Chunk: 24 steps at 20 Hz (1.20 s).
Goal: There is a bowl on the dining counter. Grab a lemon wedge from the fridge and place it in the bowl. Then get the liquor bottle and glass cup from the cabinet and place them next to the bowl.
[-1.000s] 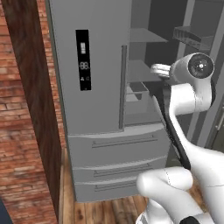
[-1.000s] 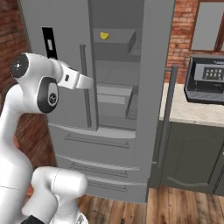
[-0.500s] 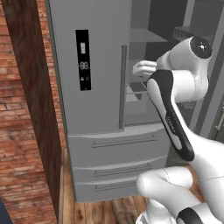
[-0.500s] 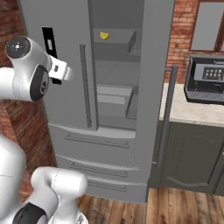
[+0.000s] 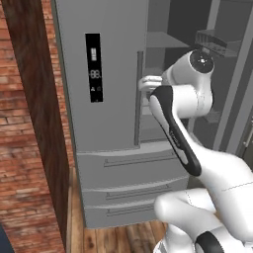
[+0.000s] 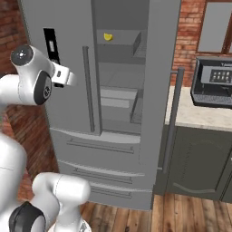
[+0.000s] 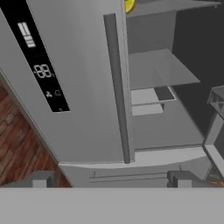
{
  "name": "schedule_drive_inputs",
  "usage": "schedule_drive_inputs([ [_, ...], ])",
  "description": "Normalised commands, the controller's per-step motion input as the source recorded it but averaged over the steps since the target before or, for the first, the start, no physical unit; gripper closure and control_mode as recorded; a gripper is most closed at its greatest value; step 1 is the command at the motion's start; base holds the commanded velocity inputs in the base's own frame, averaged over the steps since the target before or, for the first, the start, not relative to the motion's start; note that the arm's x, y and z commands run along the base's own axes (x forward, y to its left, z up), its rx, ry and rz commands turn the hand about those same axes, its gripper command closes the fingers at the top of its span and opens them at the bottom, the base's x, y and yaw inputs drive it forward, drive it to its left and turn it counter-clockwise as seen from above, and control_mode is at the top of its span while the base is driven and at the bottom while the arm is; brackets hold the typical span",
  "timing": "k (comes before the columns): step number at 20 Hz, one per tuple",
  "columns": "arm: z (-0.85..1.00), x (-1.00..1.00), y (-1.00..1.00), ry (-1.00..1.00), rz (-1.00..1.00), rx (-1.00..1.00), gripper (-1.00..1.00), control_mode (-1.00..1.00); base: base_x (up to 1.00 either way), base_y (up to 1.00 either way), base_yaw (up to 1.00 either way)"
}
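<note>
Since a second ago the arm has swung its hand leftward, away from the open fridge compartment and over toward the closed left door (image 5: 106,74) with the display panel (image 5: 94,66). Nothing inside the fridge (image 6: 149,68) has shifted though.

So progress-wise: we're basically at the start. Right fridge door is open, which is the one bit that counts as done. The lemon wedge (image 6: 108,37) is sitting up on the top shelf (image 6: 120,45), untouched; you can catch a sliver of it at the top edge of the hand view too (image 7: 129,5). The gripper (image 7: 111,178) has its jaws spread wide with nothing between them, pointed roughly at the left door's handle (image 7: 119,87), well below the wedge and off to the side.

Left to do, by my reckoning: reach up to that shelf, grab the wedge, carry it to the bowl on the dining worktop, then the liquor bottle and glass cup from the cabinet. None of those last things are anywhere I can see right now, so that's pretty much the whole job ahead.
</note>
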Motion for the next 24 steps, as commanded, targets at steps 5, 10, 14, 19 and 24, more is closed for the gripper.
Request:
schedule_drive_inputs([
  [5,-0.02,0.64,0.00,0.14,0.00,-0.03,-1.00,-1.00,0.00,0.00,0.00],
  [10,-0.23,0.62,0.00,0.03,0.00,-0.06,-1.00,-1.00,0.00,0.00,0.00],
  [14,-0.36,0.43,0.00,-0.11,0.00,-0.12,-1.00,-1.00,0.00,0.00,0.00],
  [19,-0.33,0.42,0.00,-0.14,0.00,-0.09,-1.00,-1.00,0.00,0.00,0.00],
  [24,-0.10,0.66,-0.01,-0.01,0.00,-0.01,-1.00,-1.00,0.00,0.00,0.00],
])
